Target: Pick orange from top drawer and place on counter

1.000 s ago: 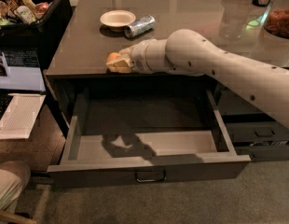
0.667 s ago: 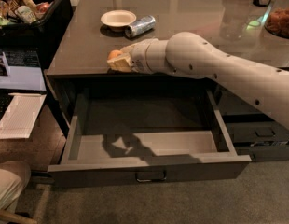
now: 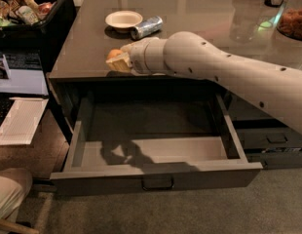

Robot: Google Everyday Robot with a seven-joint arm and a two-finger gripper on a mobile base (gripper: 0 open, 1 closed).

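Camera view: tool (image 3: 118, 61) at counter (image 3: 190, 18) edge, apparently gripping orange (image 3: 113, 54).

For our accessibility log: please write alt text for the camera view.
The gripper of a white robot arm meets a small round orange at the front edge of a glossy grey-brown counter, above a wide dark grey top drawer pulled open.

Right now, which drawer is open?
The wide top drawer, pulled out below the counter; the narrower drawers to its right are shut. The gripper is above it at the counter's front edge, by the orange.
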